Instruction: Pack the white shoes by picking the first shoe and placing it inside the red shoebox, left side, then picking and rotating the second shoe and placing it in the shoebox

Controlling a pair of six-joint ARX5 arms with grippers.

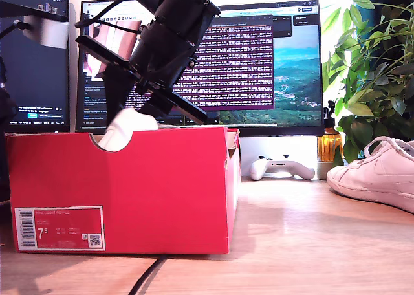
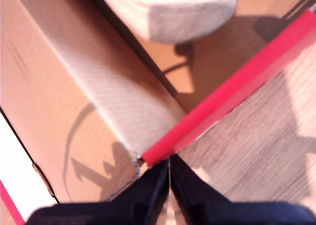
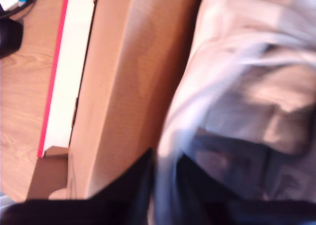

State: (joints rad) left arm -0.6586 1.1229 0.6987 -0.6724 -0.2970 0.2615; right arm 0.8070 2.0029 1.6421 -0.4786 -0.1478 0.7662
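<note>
The red shoebox (image 1: 129, 185) stands open at the exterior view's left, brown inside. A black arm reaches down into it from above. My second gripper (image 1: 152, 110) is shut on a white shoe (image 1: 126, 130) that shows through the box's thumb notch. In the second wrist view the shoe (image 3: 237, 77) fills the jaws of my second gripper (image 3: 168, 185), beside the box's brown wall (image 3: 118, 87). My first gripper (image 2: 169, 173) is shut and empty above a corner of the box's red wall (image 2: 232, 87), with the shoe's toe (image 2: 173, 13) ahead inside the box. The other white shoe (image 1: 378, 172) lies on the table at the exterior view's right.
A white game controller (image 1: 281, 167) lies behind the box, under a wide monitor (image 1: 259, 55). A leafy plant (image 1: 372, 68) and an amber bottle (image 1: 328, 143) stand at the exterior view's right. A black cable (image 1: 145, 279) runs along the wooden table (image 1: 291, 243) in front.
</note>
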